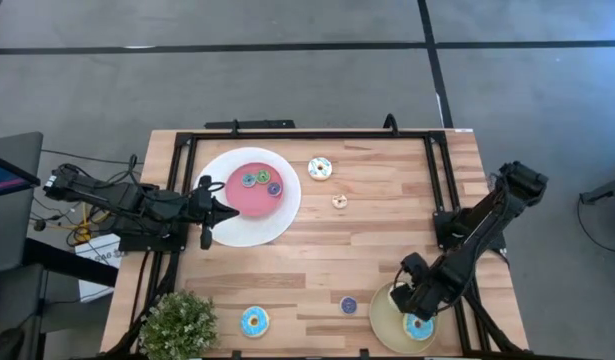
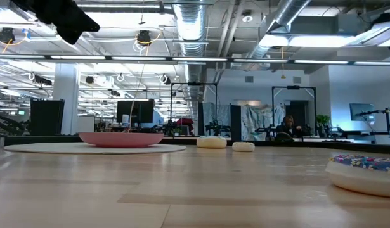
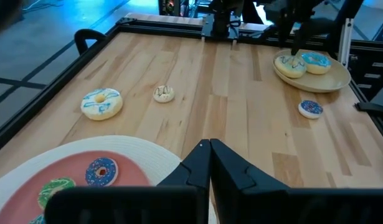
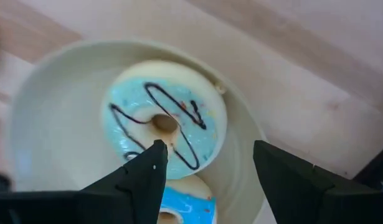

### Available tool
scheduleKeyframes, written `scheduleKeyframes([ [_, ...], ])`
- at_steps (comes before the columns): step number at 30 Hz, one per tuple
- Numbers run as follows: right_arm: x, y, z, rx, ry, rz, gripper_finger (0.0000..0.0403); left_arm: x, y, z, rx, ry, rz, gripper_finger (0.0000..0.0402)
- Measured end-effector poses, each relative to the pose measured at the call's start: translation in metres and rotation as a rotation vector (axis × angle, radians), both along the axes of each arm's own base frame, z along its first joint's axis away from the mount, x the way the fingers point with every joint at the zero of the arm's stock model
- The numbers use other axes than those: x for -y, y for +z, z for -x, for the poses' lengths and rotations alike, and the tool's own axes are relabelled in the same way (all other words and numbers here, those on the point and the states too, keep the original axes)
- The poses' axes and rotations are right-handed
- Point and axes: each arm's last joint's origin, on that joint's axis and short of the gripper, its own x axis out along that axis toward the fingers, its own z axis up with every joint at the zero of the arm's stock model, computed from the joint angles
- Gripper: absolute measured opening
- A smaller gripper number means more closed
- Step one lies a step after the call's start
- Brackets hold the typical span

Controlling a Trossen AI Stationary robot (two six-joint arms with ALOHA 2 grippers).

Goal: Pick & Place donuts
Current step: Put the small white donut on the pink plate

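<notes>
My right gripper [image 4: 207, 148] is open above the tan plate [image 1: 385, 318] at the table's near right. It stands over a pale green donut [image 4: 147, 106] with a dark squiggle that lies flat on the plate, one fingertip over its hole and the other beyond its rim. A blue donut [image 1: 419, 326] lies next to it on the plate. My left gripper [image 3: 210, 149] is shut and hovers over the left part of the white plate [image 1: 257, 232]. That plate's pink centre holds three tiny donuts [image 1: 261, 180]. On the table lie a cream donut [image 1: 320, 168], a tiny cream donut [image 1: 339, 201], a tiny purple donut [image 1: 348, 305] and a blue donut [image 1: 254, 321]. My right gripper comes at the pale green donut from above, pointing down. One fingertip [image 4: 155, 152] shows over the icing next to the hole [image 4: 165, 124]. I cannot tell whether it touches. The donut lies flat on the tan plate.
A potted plant [image 1: 177, 325] stands at the near left corner. A black frame [image 1: 307, 134] runs along the table's far, left and right edges. Bare wood lies in the table's middle, between the two plates.
</notes>
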Motion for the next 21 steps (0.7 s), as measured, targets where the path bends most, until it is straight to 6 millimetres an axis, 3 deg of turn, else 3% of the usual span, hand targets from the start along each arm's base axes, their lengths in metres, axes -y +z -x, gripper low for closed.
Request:
scheduleKeyframes([
  [7, 0.028, 0.04, 0.006, 0.317, -0.042, 0.108, 0.023, 0.0, 0.002, -0.001, 0.026, 0.017, 0.008, 0.0],
  [13, 0.066, 0.065, -0.005, 0.593, -0.106, 0.327, 0.023, 0.0, 0.011, -0.004, 0.119, 0.031, 0.008, 0.0],
  [18, 0.095, 0.073, -0.016, 0.596, -0.083, 0.435, 0.023, 0.0, 0.019, -0.008, 0.21, 0.08, 0.045, 0.0004],
  [21, 0.108, 0.074, -0.021, 0.544, -0.041, 0.439, 0.023, 0.0, 0.019, -0.014, 0.234, 0.116, 0.118, 0.0032],
])
